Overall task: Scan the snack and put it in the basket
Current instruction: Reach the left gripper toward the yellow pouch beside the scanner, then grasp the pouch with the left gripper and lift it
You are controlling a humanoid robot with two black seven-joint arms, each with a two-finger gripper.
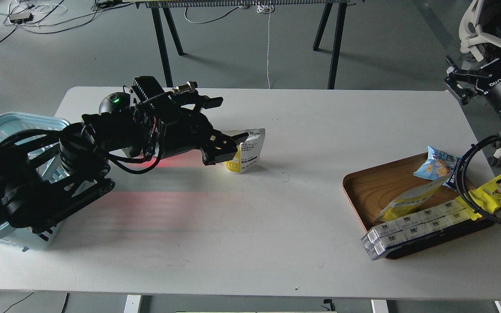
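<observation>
The snack pouch (250, 150) stands upright near the middle of the white table (276, 226); its white back with black text shows, and its yellow front is mostly hidden by my left gripper. My left gripper (228, 148) is open, its fingers on either side of the pouch's left part, one above and one below. The light blue basket (2, 124) stands at the table's left edge, largely hidden behind my left arm. My right gripper (455, 76) is open and empty, held off the table's far right corner.
A black barcode scanner (113, 101) with a green light stands behind my left arm and casts red light on the table. A brown wooden tray (372, 187) at the right holds a blue packet (435, 165), a long yellow packet (500, 187), another pouch and white boxes (411, 228).
</observation>
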